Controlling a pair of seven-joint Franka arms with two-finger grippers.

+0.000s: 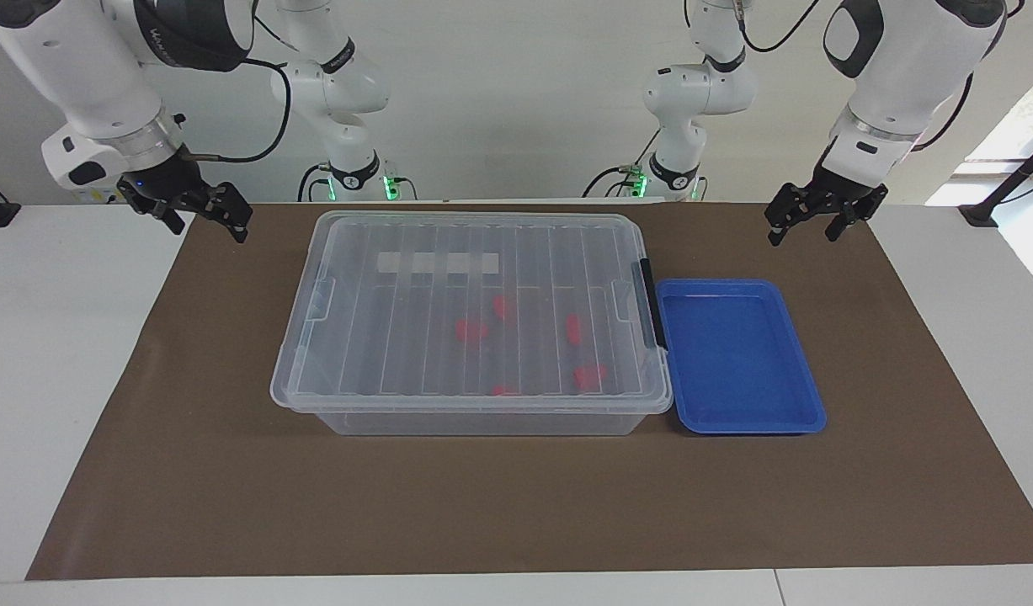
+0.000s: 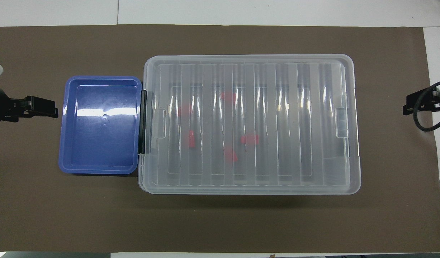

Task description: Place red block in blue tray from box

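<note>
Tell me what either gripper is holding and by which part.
Nothing is held. The left gripper and right gripper both hang open and empty.

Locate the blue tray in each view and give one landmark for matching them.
Facing view: the blue tray sits right of centre, beside the box.
Overhead view: the blue tray sits left of centre, beside the box.
Shared landmark: the box's black latch handle, facing the tray.
</note>
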